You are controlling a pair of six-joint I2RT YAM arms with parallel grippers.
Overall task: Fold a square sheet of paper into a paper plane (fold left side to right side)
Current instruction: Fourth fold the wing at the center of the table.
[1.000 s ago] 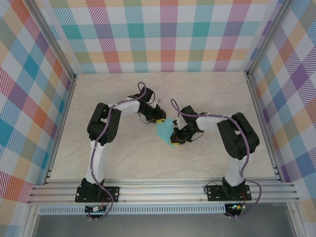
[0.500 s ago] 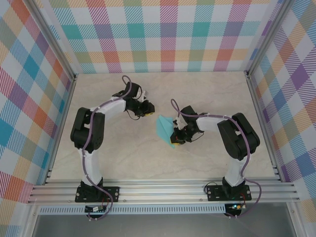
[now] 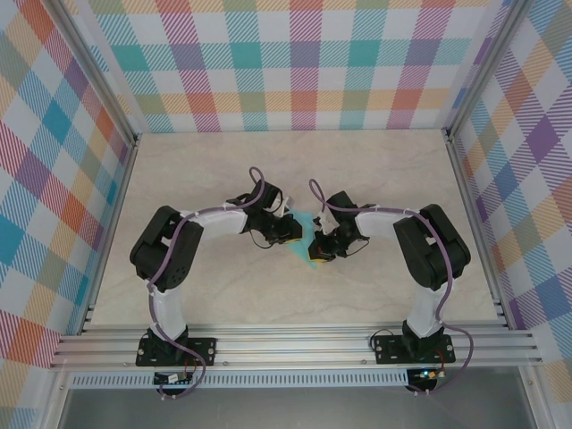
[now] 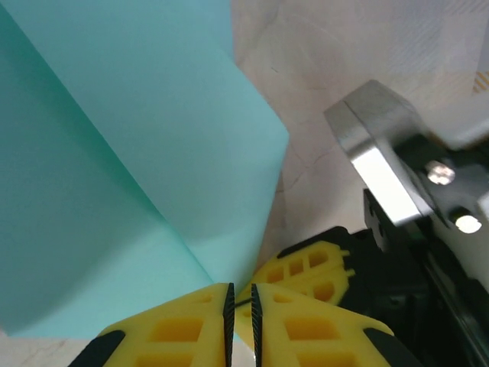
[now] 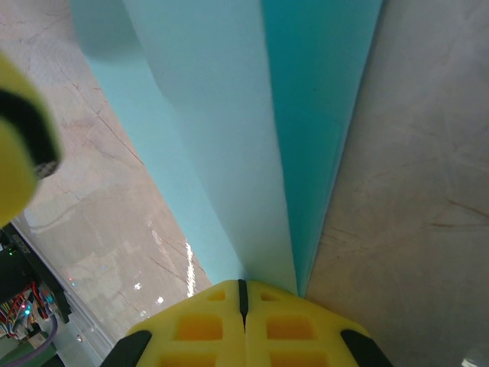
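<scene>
The square sheet of paper is a creased turquoise shape on the tabletop between the two grippers. My right gripper is shut on its lower end; in the right wrist view the folded sheet rises straight out of the closed tips. My left gripper is at the sheet's left edge. In the left wrist view the sheet comes down to the tips, whose jaws stand a narrow slit apart. The right gripper's yellow fingers lie just behind.
The beige marble-patterned tabletop lies under both arms. Checked walls on aluminium rails close the left, right and back sides. The two wrists are very close together at the middle of the table.
The left arm swung away to the left, then came back to the sheet's left edge, its jaws narrowing. The right gripper stayed still, holding the sheet.
</scene>
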